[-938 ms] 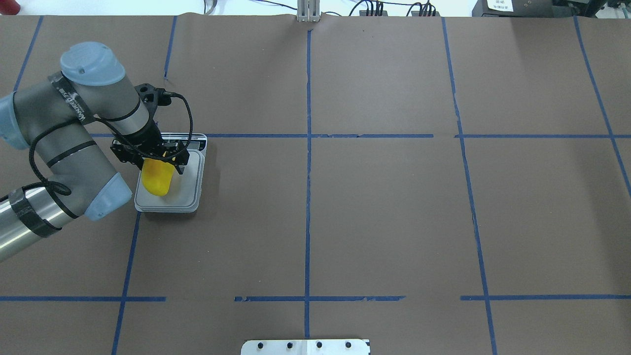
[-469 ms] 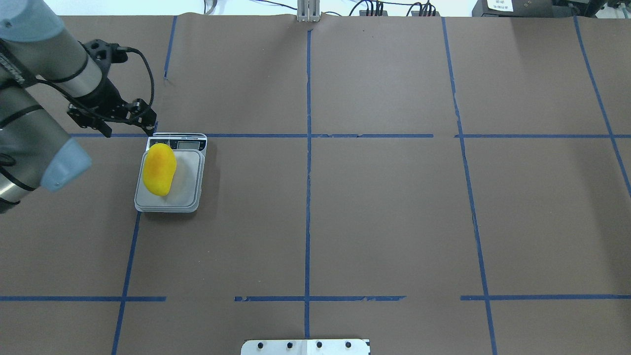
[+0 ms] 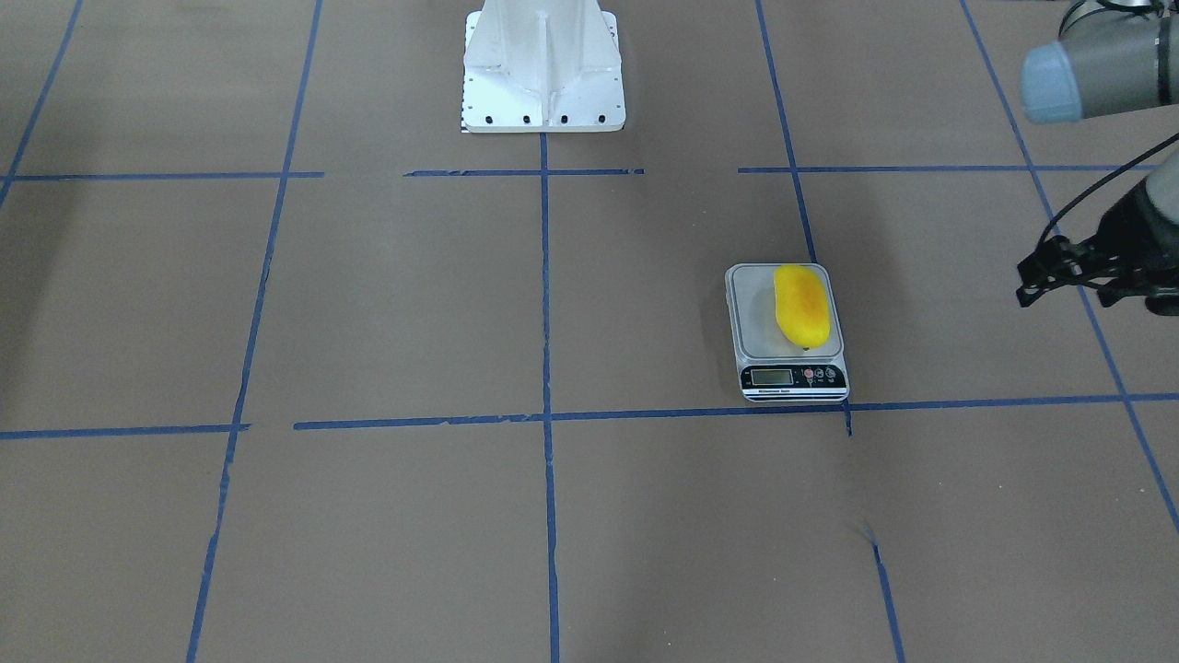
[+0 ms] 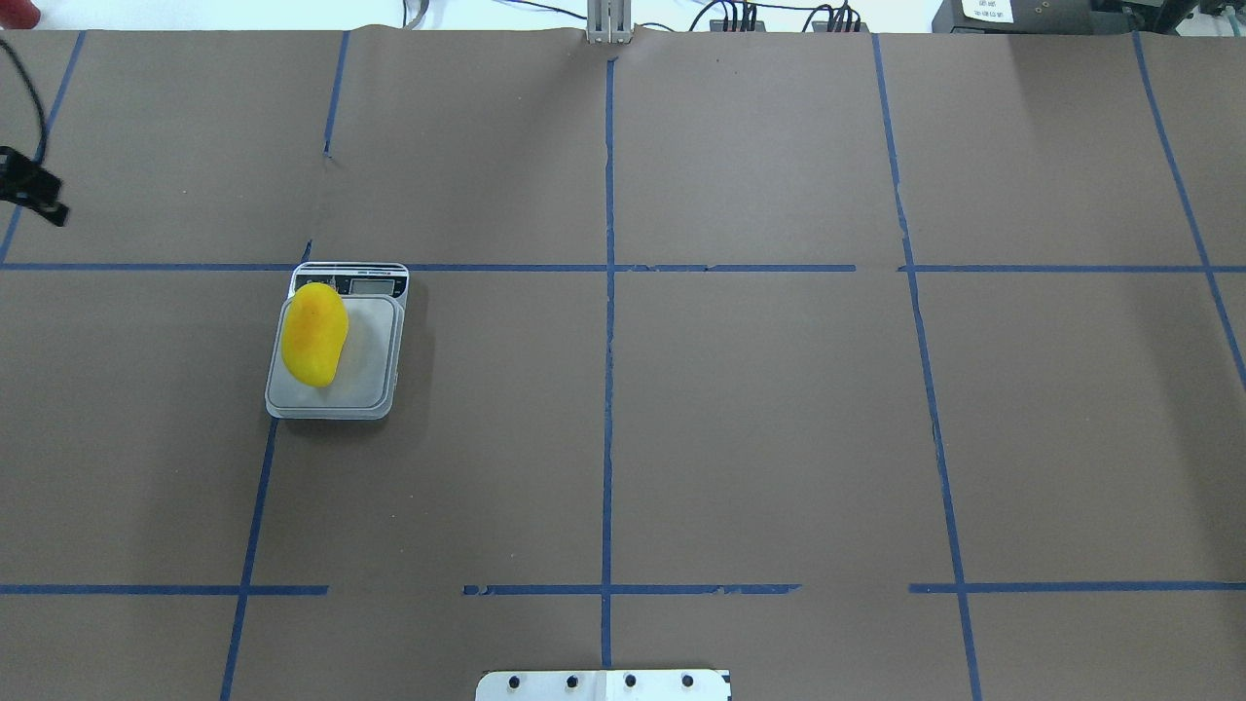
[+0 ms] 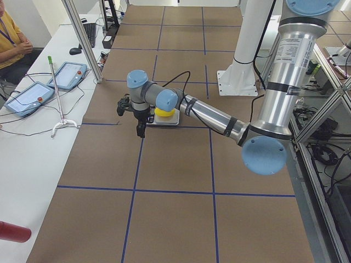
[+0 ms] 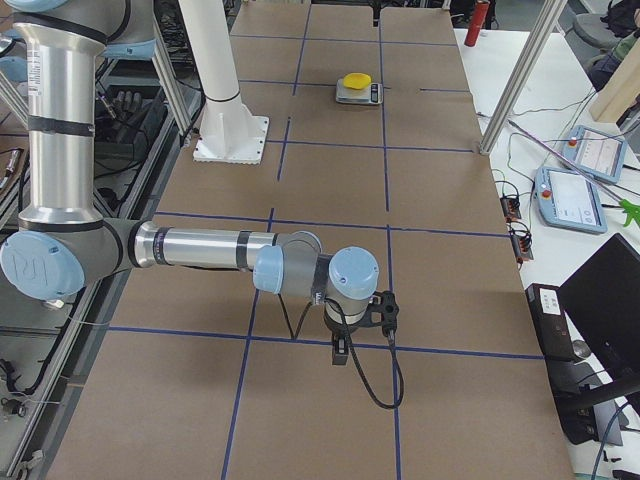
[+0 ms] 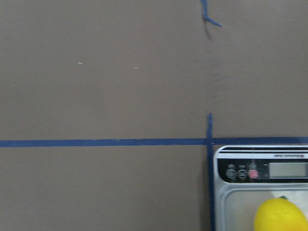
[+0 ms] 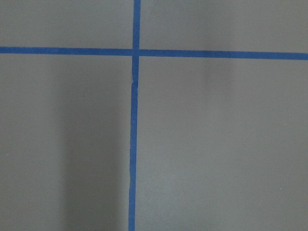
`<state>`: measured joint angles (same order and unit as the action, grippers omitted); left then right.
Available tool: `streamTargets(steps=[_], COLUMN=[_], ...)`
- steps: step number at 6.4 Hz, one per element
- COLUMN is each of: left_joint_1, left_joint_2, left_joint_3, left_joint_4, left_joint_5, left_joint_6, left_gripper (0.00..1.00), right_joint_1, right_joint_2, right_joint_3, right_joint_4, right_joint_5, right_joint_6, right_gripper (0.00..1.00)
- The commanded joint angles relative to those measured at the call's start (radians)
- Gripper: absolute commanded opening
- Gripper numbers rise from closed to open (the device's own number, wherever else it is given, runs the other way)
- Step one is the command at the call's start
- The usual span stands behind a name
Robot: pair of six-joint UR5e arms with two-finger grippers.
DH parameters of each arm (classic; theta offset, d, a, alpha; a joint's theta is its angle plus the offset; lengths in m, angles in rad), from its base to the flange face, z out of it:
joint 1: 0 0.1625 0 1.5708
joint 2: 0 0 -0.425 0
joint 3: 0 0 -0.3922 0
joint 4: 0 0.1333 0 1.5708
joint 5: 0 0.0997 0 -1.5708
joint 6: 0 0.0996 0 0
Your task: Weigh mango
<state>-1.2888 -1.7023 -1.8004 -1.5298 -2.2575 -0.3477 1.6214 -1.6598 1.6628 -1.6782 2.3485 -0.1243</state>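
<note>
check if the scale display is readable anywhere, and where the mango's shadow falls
Left wrist view: the scale display is soft, digits unreadable. Front-facing view: too small to read. Overhead view: the mango casts a soft shadow rightward on the platform.

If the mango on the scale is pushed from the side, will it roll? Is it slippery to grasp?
It would probably roll: the mango is rounded and oblong, and it lies near one edge of the scale's flat platform. Its skin looks smooth, so a loose grip may slip. It does not sag where it lies, so it is likely firm.
</note>
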Motion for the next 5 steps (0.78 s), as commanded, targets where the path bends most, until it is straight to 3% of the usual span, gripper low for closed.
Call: streamTargets(steps=[1, 3, 5], left_joint_1=[-0.207, -0.35, -0.354], left_joint_2=[0.187, 0.254, 0.253], left_joint_3=[0.003, 0.027, 0.029], left_joint_4=[0.008, 0.061, 0.082], left_joint_5=[-0.03, -0.024, -0.03], left_joint_6=[0.337, 0.618, 0.615], left_gripper=[1.0, 1.0, 1.0], right_joint_1=[0.0, 0.0, 0.0], right_joint_2=[0.002, 0.0, 0.0], right_joint_3=[0.0, 0.0, 0.0], right_joint_4=[0.0, 0.0, 0.0], right_joint_5=[0.0, 0.0, 0.0], right_joint_6=[0.0, 0.0, 0.0], right_gripper=[1.0, 1.0, 1.0])
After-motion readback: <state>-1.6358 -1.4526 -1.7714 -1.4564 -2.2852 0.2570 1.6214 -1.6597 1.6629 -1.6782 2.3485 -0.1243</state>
